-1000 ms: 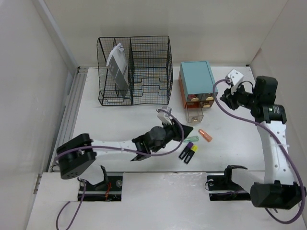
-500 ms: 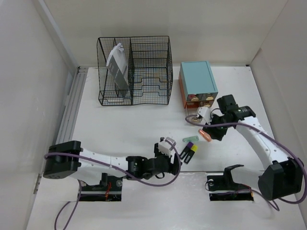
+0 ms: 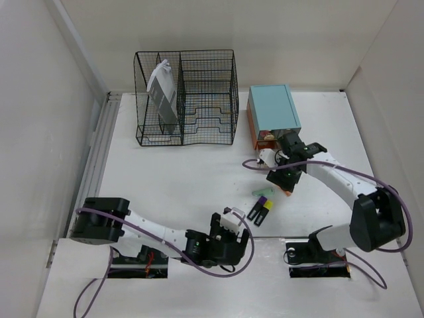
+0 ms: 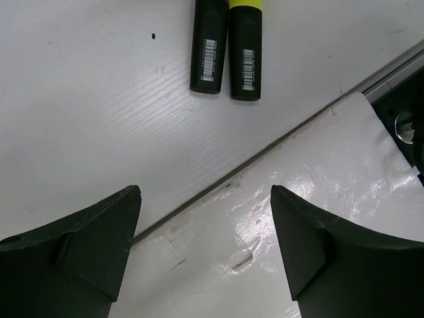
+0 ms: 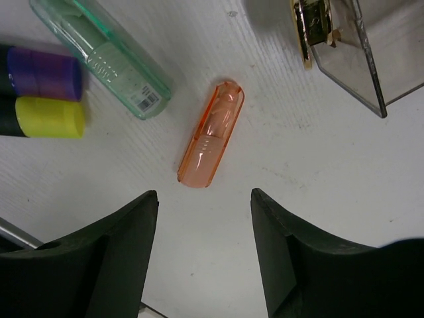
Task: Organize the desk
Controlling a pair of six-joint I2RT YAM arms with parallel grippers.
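My right gripper [image 5: 202,199] hangs wide open and empty, lined up over the orange translucent pill-shaped cap [image 5: 211,132] lying loose on the matte-white desk [image 5: 344,199] beneath me. I judge it ready for pinching. My left gripper [image 4: 205,199], spread even wider and empty, hovers at the desk's near edge beside two black-barrelled highlighters [image 4: 209,46].

1. On the tabletop [image 3: 172,172], the wire rack [image 3: 199,99] stands at the back, with the drawer box [image 3: 273,112] just right of it.
2. Two markers [image 3: 263,213] lie side by side near the front edge.
3. A tube [image 5: 103,56] lies just behind the markers, and a capsule [image 5: 211,134] lies near it, not touching.
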